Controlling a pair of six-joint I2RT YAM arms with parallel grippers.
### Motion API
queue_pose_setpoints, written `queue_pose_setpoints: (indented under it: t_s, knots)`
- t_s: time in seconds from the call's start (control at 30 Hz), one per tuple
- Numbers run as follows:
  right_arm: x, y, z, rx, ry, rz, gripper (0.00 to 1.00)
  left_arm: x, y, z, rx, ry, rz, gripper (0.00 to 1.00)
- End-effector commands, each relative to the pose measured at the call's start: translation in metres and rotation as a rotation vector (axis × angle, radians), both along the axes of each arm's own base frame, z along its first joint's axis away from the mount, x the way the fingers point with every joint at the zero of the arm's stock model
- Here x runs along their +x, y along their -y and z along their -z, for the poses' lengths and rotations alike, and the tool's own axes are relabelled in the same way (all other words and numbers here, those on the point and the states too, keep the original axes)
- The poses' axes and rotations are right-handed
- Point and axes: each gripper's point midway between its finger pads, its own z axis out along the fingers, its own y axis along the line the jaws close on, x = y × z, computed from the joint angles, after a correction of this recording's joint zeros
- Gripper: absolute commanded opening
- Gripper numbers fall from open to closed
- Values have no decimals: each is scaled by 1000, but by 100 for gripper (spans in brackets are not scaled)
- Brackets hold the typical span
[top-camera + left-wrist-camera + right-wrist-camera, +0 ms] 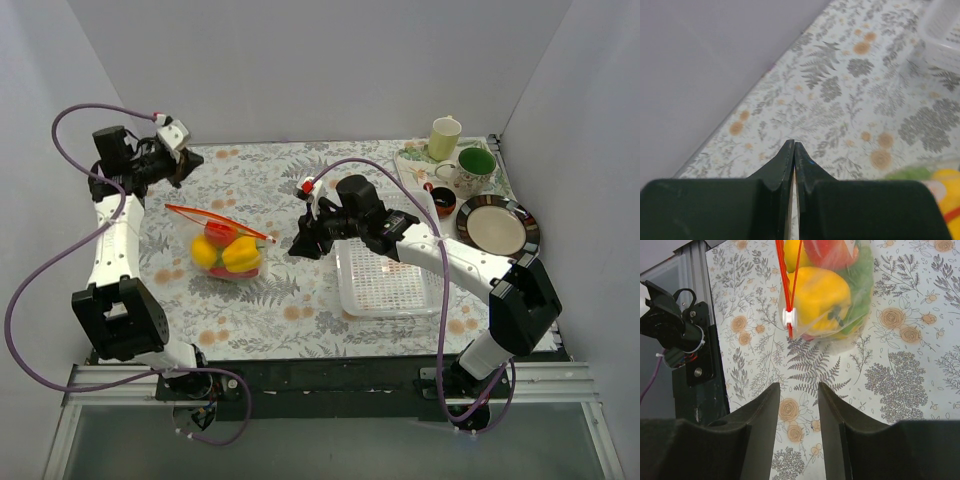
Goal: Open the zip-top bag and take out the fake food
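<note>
The limp, slippery bag (222, 246) of plastic food (817, 292) is likely best taken at its white slider (789, 317), faced by the spread right pincer (798, 390); the left pincer (794, 146) is pressed together.

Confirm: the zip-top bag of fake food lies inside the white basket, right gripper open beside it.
Wrong on one point: the top external view shows the zip-top bag on the floral tablecloth, left of the white basket, not inside it. The right gripper is open beside it.

Bright even light, soft shadows, wrist-cam foreground blurry, bg sharp
</note>
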Motion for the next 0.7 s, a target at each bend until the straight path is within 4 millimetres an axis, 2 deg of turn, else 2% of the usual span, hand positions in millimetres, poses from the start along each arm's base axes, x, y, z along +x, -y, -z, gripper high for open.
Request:
queue_pose_setpoints:
  t_s: [0.0, 0.07, 0.1, 0.13, 0.17, 0.2, 0.23, 0.27, 0.3, 0.33, 0.53, 0.67]
  knots:
    - [5, -8, -27, 56, 69, -11, 44, 40, -18, -74, -60, 135, -134, 0]
    - [4, -7, -26, 55, 69, -14, 43, 31, -9, -64, 28, 138, -21, 0]
    - [3, -7, -26, 57, 66, -18, 43, 9, 5, -50, 11, 40, 71, 4]
    - [2, -6, -26, 57, 66, -18, 44, 2, 8, -46, 114, 110, 159, 9]
    - [1, -6, -26, 56, 65, -18, 45, -7, 10, -41, 131, 93, 193, 14]
    - [1, -5, -25, 54, 64, -18, 47, -27, 16, -27, 115, 2, 226, 22]
    - [-1, -4, -22, 49, 58, -19, 48, -33, 16, -27, 144, 6, 254, 38]
    - [-1, -3, -22, 49, 59, -18, 49, -39, 16, -23, 195, 32, 295, 45]
    - [-3, -2, -22, 51, 59, -21, 50, -54, 19, -14, 185, -33, 316, 50]
    - [-4, -1, -19, 45, 56, -22, 51, -60, 19, -12, 195, -49, 320, 54]
    - [-6, 2, -16, 40, 56, -25, 54, -90, 22, 5, 244, -62, 343, 59]
    - [-5, 2, -17, 40, 61, -22, 55, -103, 22, 31, 314, -123, 357, 58]
